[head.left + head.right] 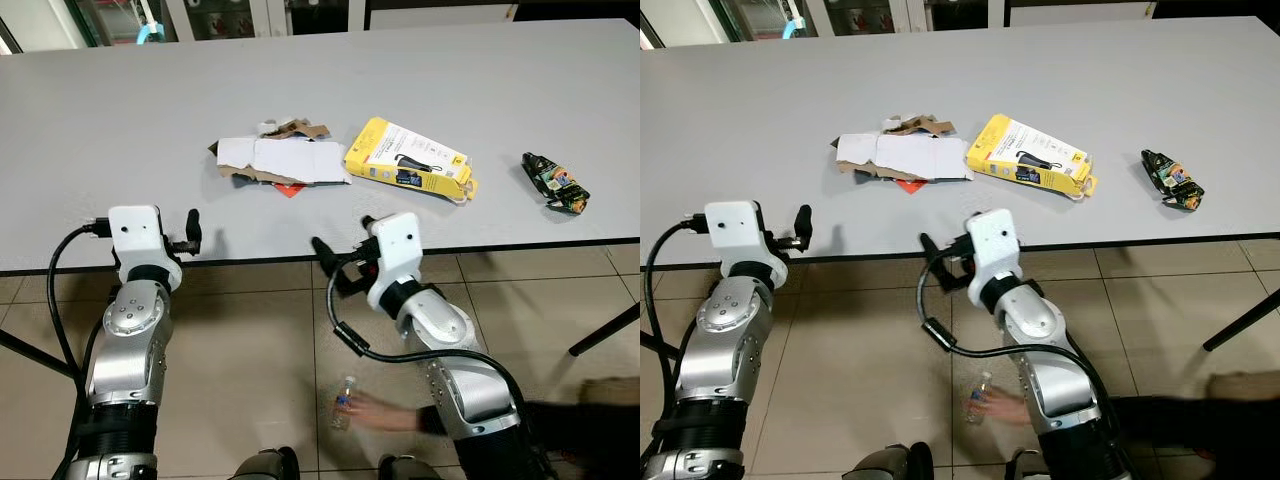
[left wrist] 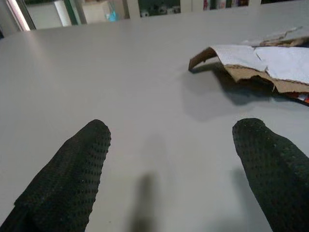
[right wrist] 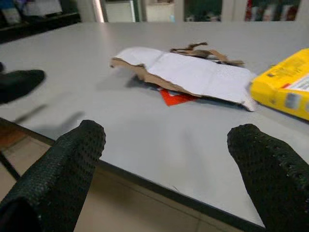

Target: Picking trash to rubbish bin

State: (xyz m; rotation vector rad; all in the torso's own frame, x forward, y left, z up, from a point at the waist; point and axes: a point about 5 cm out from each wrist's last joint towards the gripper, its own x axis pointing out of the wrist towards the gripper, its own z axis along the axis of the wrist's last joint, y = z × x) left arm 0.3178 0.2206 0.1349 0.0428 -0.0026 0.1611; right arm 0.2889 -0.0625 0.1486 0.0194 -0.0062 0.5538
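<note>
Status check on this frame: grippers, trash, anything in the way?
Left gripper and right gripper open, empty, at table edge. Torn white-brown cardboard untouched ahead. Nothing in between.

Torn cardboard [image 1: 283,160] with white facing lies flat mid-table, a red scrap [image 1: 288,188] under its near edge — just right, a yellow box [image 1: 408,160] flat; a dark crumpled wrapper [image 1: 555,183] well apart.

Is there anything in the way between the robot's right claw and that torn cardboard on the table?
No, nothing visible blocks it. The right gripper is open at the table's near edge, and just bare tabletop lies between it and the torn cardboard. The yellow box sits off to one side.
</note>
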